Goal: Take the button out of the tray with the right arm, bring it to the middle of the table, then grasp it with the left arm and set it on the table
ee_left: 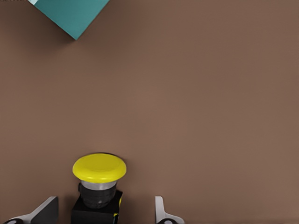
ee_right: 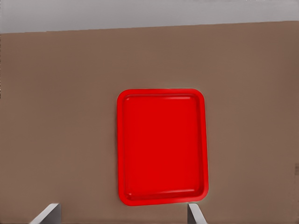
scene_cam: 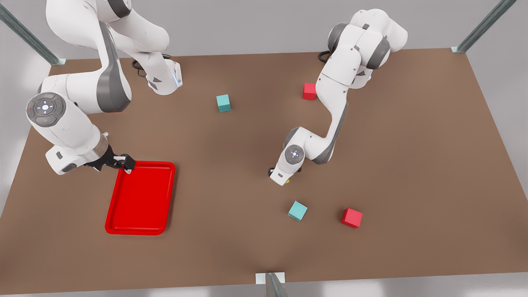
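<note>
The button (ee_left: 99, 186), with its yellow cap and a grey-and-black body, lies on the brown table (scene_cam: 231, 173) near the middle. My left gripper (ee_left: 103, 212) straddles it with the fingers open and a gap on each side. In the front view a speck of the yellow button (scene_cam: 288, 180) peeks out under the left gripper (scene_cam: 284, 178). The red tray (ee_right: 161, 144) is empty. My right gripper (ee_right: 122, 213) hangs open above it, at the corner of the tray (scene_cam: 140, 198) on the front view's left, where that right gripper (scene_cam: 123, 162) shows.
A teal cube (scene_cam: 297, 210) and a red cube (scene_cam: 352, 218) lie just in front of the left gripper; the teal cube (ee_left: 70, 14) also shows in the left wrist view. Another teal cube (scene_cam: 223, 103) and red cube (scene_cam: 309, 91) sit farther back.
</note>
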